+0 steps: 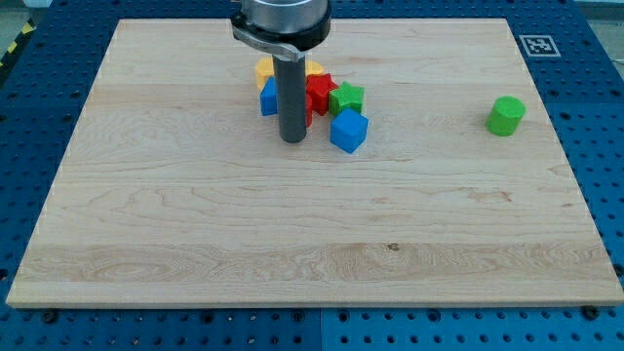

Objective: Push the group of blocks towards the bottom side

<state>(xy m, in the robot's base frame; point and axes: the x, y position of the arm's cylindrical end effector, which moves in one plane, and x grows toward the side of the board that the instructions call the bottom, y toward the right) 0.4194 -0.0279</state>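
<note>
A tight group of blocks lies near the view's top centre of the wooden board (195, 244): a blue cube (348, 130), a green star-shaped block (346, 97), a red block (319, 93), a yellow block (264, 69) and another blue block (268, 98). The dark rod comes down in front of the group and hides part of it. My tip (293, 139) rests on the board just below the group, left of the blue cube. A green cylinder (506, 115) stands alone at the view's right.
A black-and-white marker tag (536, 45) sits at the board's top right corner. A blue perforated table (604, 146) surrounds the board on all sides.
</note>
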